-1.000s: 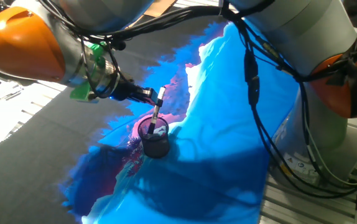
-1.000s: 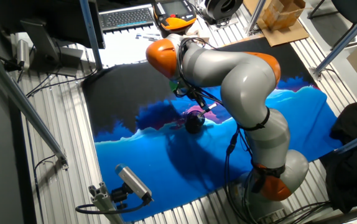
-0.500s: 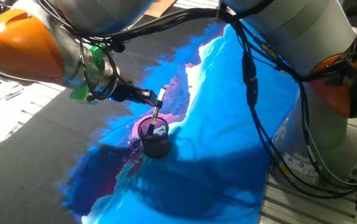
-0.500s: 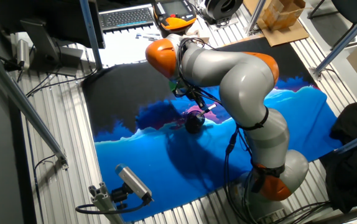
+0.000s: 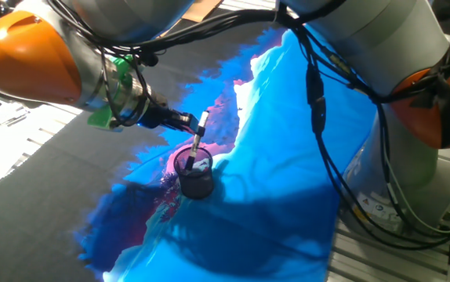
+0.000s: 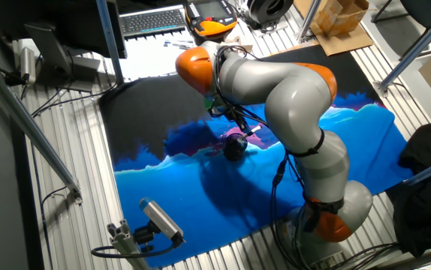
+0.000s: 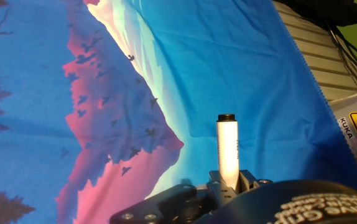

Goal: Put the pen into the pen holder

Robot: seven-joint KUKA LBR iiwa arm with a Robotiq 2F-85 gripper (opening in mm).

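The pen (image 5: 200, 133), white barrel with black ends, stands tilted with its lower end inside the rim of the pen holder (image 5: 195, 177), a small dark mesh cup on the blue cloth. My gripper (image 5: 189, 121) reaches in from the left and is shut on the pen's upper part. In the hand view the pen (image 7: 228, 151) sticks out from between my fingers (image 7: 214, 184), black tip far from me; the cup is out of that view. In the other fixed view the cup (image 6: 234, 147) sits under my arm and the gripper (image 6: 243, 129) is largely hidden.
A blue and pink mountain-print cloth (image 5: 272, 196) covers the table. Papers (image 5: 5, 125) lie at the left. A keyboard (image 6: 154, 19) and a cardboard box (image 6: 339, 15) are at the back. A camera rig (image 6: 155, 221) stands at the table's front.
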